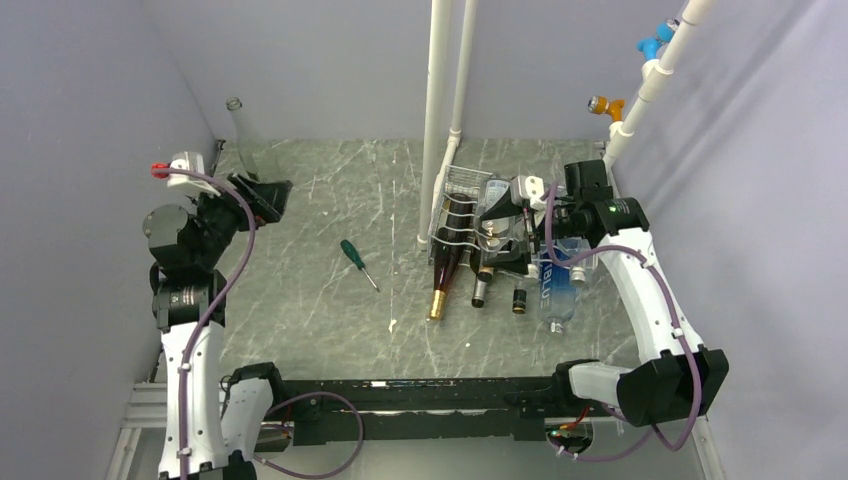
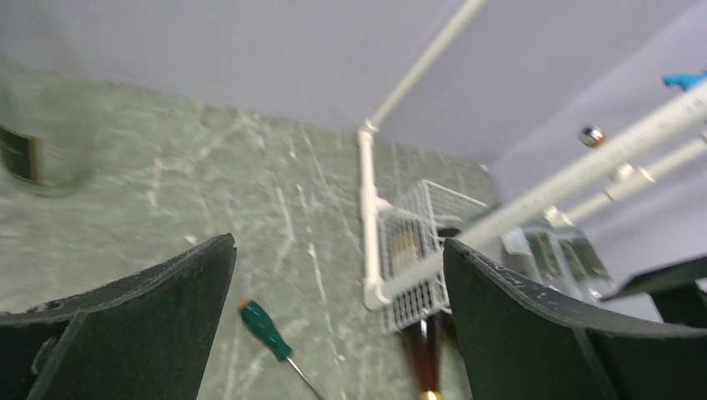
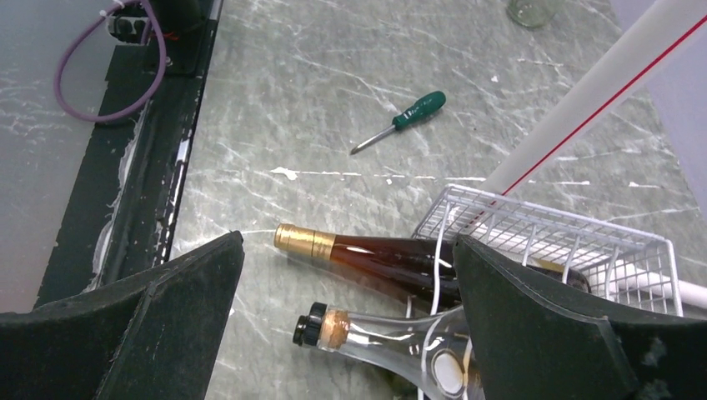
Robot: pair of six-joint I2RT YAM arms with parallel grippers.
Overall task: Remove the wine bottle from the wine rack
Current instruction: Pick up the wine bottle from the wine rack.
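Directly under the right gripper [image 3: 346, 242], jaws apart, lies the racked wine bottle [image 3: 383, 257].

White-and-black arms [image 1: 190, 390] — purple cables [image 1: 247, 240]

Glossy glass wine bottle [image 3: 383, 258] (foil-capped), wire wine rack [image 3: 550, 237]

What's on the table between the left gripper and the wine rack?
A green-handled screwdriver lies roughly midway between the left gripper and the wine rack, and a white upright pipe stands beside the rack; the top view shows both.
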